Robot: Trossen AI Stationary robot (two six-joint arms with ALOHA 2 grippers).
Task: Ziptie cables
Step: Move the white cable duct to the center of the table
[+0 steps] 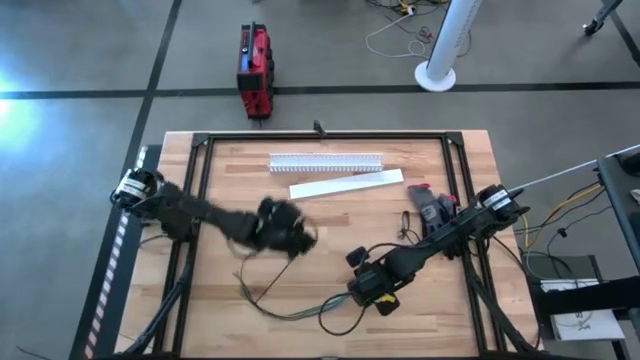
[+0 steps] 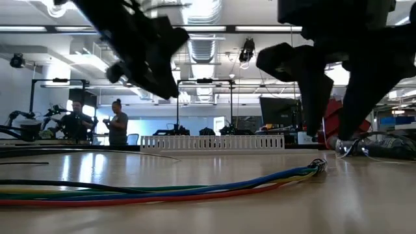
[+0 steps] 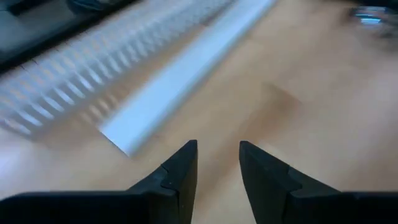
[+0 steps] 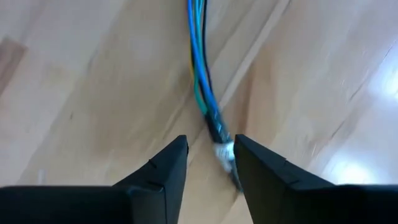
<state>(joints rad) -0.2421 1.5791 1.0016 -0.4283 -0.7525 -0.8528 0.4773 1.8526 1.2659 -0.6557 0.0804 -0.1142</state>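
In the low view's foreground, the cable bundle lies flat along the bottom of the frame, running off its left edge. The right gripper hangs parted over the bundle's bound end. Farther back, the left gripper, blurred, hovers parted and empty near the white duct cover.

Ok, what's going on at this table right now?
A two-arm robot is working over a bundle of coloured cables lying on the wooden table. The right gripper hovers open just above the bundle's taped end. The left gripper is also open and empty, near the white slotted duct and its flat cover.
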